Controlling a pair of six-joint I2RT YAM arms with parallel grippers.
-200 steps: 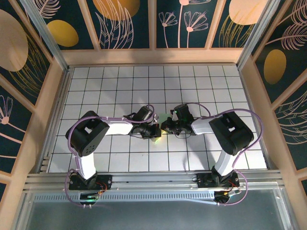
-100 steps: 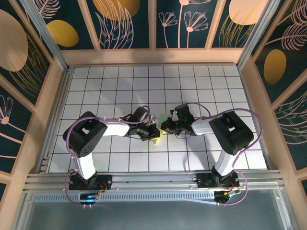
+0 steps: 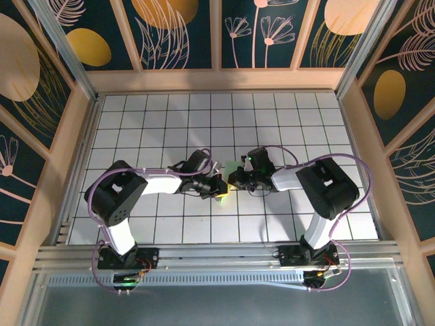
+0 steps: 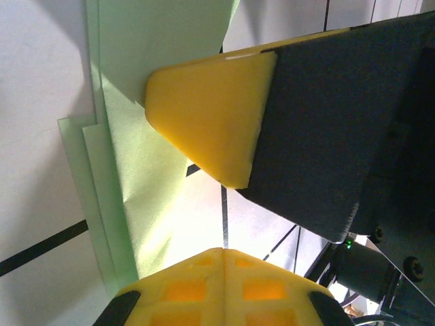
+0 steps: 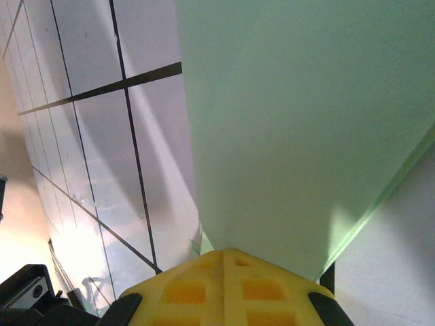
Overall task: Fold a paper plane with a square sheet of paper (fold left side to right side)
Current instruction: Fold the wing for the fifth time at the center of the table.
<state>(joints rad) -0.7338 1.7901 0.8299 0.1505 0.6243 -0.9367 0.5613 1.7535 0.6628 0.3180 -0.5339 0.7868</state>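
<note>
The pale-green square sheet of paper [image 3: 231, 166] lies on the white grid floor, folded into overlapping layers [image 4: 109, 176]. The two grippers hide most of its outline from above. My left gripper [image 3: 219, 185] is shut, its yellow tips [image 4: 223, 252] at the paper's near edge with nothing visible between them. My right gripper [image 3: 236, 178] is shut too. In the left wrist view its yellow fingertip [image 4: 204, 115] rests on top of the paper. In the right wrist view the green sheet [image 5: 306, 122] spreads out ahead of the right gripper [image 5: 224, 252].
White grid tiles [image 3: 170, 122] cover the floor. Wooden walls [image 3: 217, 80] close it in at the back and on both sides. A metal rail [image 3: 217, 255] runs along the near edge by the arm bases. The two grippers are almost touching at the middle.
The left arm's elbow has swung out to the left and its gripper has risen slightly. The right arm has stayed put.
</note>
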